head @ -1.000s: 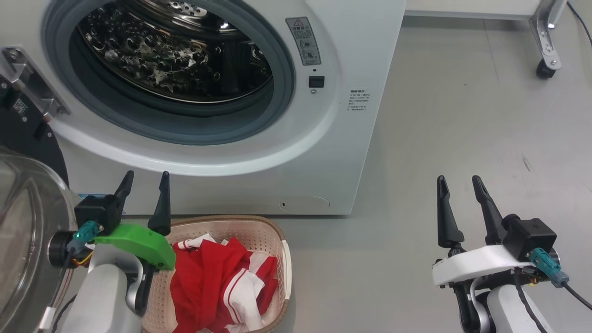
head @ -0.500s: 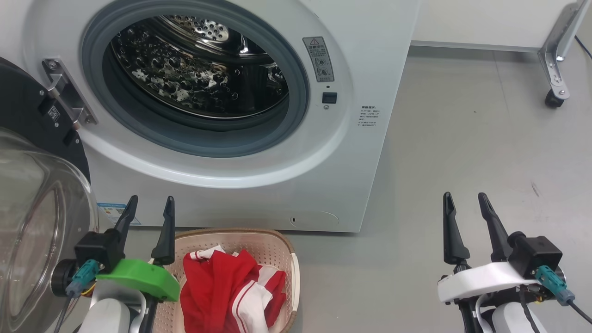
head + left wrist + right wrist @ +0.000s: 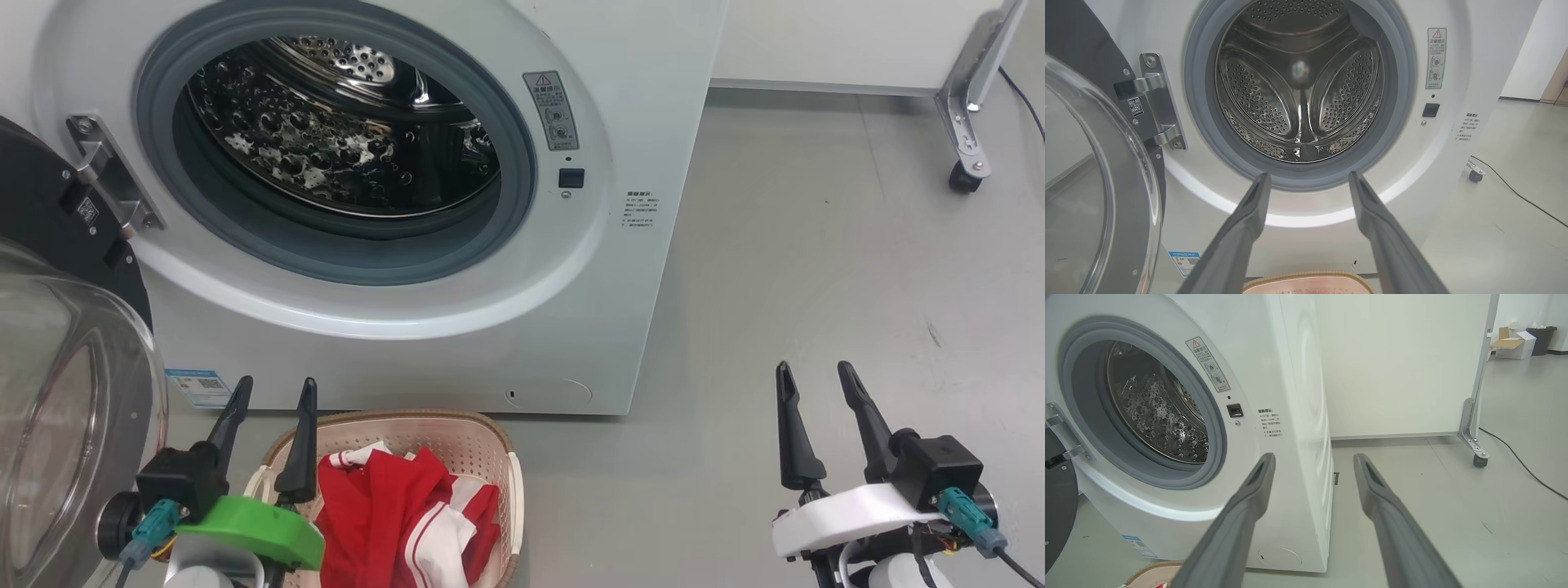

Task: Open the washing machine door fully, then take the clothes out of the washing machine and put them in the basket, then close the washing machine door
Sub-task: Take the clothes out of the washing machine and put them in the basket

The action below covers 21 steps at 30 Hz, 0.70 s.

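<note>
Door: the washing machine door (image 3: 73, 384) stands swung wide at near left, glass bulge facing out, hung on a steel hinge (image 3: 1155, 106).
Handling: likely heavy and rigid, with slick glass; a push on its black rim, far from the hinge, looks the safest hold.
Drum: the washing machine (image 3: 637, 98) gapes open, and its steel drum (image 3: 1300, 81) appears empty.
Basket: the basket (image 3: 473, 433) sits on the floor (image 3: 816, 245) just in front of the machine and holds the clothes (image 3: 384, 514), a soft, limp, light red-and-white heap.
Left jaws: spread wide, holding nothing, raised beside the basket's left rim.
Right jaws: spread wide, holding nothing, over bare floor at near right.
Stage: only the door-closing seems left.
</note>
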Motion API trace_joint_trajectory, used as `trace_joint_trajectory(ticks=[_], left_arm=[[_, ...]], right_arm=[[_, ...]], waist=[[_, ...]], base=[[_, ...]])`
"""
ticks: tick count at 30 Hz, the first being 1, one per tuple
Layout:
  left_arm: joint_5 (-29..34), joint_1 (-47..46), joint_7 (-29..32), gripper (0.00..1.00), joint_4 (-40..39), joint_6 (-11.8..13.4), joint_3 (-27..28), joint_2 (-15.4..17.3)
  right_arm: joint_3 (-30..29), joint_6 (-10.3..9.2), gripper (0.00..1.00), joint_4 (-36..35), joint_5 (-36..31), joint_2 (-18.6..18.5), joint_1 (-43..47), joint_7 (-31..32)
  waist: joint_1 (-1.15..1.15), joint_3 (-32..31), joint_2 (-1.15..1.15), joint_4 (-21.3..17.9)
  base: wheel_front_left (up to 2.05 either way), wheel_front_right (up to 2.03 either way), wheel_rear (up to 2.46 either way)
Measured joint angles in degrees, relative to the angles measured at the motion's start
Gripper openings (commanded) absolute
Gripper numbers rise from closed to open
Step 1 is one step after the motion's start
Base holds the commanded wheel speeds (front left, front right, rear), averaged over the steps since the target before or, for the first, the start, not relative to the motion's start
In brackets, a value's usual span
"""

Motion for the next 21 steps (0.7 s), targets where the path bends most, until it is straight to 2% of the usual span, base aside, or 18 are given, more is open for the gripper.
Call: trace_joint_trajectory(ticks=[21], left_arm=[[0.1,3.5,0.0,1.0,-3.6,0.0,-0.7,0.0]], right_arm=[[0.2,0.0,1.0,-0.2,-0.6,-0.2,0.7,0.0]], waist=[[0.0,-0.9,0.0,-1.0]], base=[[0.0,0.0,0.0]])
